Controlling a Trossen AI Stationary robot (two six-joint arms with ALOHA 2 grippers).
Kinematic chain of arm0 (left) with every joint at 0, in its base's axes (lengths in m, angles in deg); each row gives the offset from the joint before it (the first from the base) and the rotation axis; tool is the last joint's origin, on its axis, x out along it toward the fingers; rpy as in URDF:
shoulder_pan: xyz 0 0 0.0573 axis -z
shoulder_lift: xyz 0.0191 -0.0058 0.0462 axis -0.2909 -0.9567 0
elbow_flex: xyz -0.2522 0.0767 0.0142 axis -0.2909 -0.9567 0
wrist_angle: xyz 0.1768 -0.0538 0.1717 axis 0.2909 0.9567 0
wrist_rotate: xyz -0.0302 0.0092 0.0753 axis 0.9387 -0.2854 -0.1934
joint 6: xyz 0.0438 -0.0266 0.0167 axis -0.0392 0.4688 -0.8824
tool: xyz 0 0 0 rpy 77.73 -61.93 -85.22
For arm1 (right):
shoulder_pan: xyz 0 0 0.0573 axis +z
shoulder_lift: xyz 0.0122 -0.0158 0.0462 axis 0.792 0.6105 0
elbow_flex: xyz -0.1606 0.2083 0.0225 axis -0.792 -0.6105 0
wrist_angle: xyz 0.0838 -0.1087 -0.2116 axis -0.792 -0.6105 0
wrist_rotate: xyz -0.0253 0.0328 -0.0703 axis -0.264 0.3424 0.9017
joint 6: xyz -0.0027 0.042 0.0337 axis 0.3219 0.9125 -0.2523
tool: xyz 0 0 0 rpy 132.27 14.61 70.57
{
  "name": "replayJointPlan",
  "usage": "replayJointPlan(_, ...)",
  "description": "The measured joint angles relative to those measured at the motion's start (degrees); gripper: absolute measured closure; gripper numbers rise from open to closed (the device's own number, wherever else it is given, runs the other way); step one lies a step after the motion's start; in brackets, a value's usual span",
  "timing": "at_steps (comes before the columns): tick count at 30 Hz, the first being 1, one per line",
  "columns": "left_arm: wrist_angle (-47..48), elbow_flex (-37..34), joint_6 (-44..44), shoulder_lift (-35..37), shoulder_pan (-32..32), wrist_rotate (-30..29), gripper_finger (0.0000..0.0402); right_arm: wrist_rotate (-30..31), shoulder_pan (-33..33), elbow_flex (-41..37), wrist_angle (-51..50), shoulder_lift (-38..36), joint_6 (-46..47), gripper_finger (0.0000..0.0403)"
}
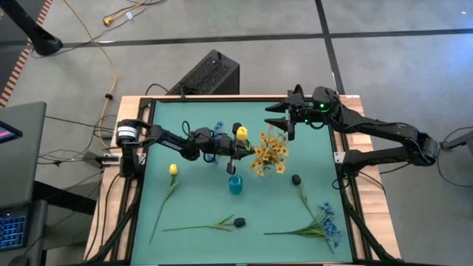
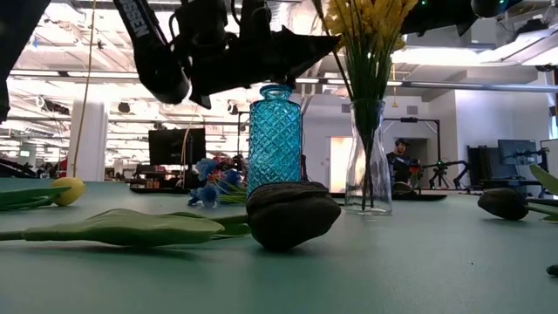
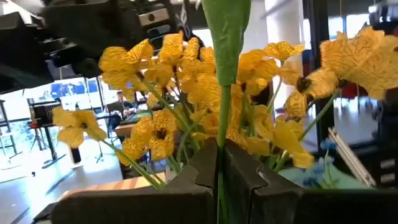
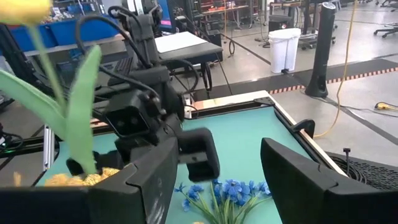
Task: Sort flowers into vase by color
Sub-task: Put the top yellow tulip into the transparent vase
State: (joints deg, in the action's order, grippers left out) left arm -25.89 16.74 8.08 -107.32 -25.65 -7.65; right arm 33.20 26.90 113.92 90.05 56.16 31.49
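The left hand (image 1: 235, 154) grips a yellow tulip (image 1: 241, 133) by its stalk above the worktop (image 1: 199, 199) centre, beside the yellow bouquet (image 1: 270, 151). The right hand (image 1: 279, 114) waits open near the far edge.

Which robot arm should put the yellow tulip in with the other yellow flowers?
Probably the left. The left gripper is shut on the yellow tulip, right beside the yellow flowers in the clear vase. The right gripper is open, holding nothing.

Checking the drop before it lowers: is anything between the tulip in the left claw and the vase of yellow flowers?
The left claw is shut on the tulip beside the clear vase. The yellow sprays already fill its mouth and spread toward the stem, so they crowd the way in. Nothing else visibly intervenes.
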Motion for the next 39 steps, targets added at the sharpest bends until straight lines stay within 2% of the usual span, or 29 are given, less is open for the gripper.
replayJointPlan(6, -0.4, 0.0, 1.6, -3.8, -0.3, -0.1, 0.0402, 0.0, 0.0, 0.0, 0.0, 0.0, 0.0, 0.0148)
replayJointPlan(20, -1.6, 0.1, 2.8, -3.9, -2.1, 0.6, 0.0402, 0.0, 0.0, 0.0, -0.2, 0.0, 0.0, 0.0148)
replayJointPlan(23, -1.5, 0.1, 4.1, -3.4, -2.6, 1.9, 0.0401, 0.0, 0.0, 0.0, -2.4, 0.0, 2.5, 0.0148)
replayJointPlan(27, 0.2, -0.3, 6.5, -0.4, -3.2, 6.2, 0.0402, -0.1, 2.1, 0.0, -11.9, 0.0, 5.1, 0.0148)
replayJointPlan(29, 4.4, -1.2, 4.6, 2.7, -3.6, 6.7, 0.0402, 0.8, 4.7, 0.0, -17.4, 0.0, 5.6, 0.0148)
replayJointPlan(31, 11.3, -2.5, 1.1, 7.2, -4.2, 5.2, 0.0402, 2.8, 8.1, 0.3, -22.2, 0.0, 7.5, 0.0148)
replayJointPlan(35, 27.7, -3.7, -6.5, 16.4, -5.6, -1.8, 0.0401, 9.0, 16.2, 4.9, -35.2, 0.1, 10.9, 0.0148)
replayJointPlan(37, 32.0, -4.8, -9.1, 19.9, -6.1, -4.3, 0.0402, 11.4, 20.4, 7.3, -42.4, 0.1, 14.1, 0.0148)
replayJointPlan(39, 32.0, -7.1, -9.6, 22.5, -6.8, -4.7, 0.0401, 13.1, 24.4, 8.8, -47.9, 0.2, 19.1, 0.0148)
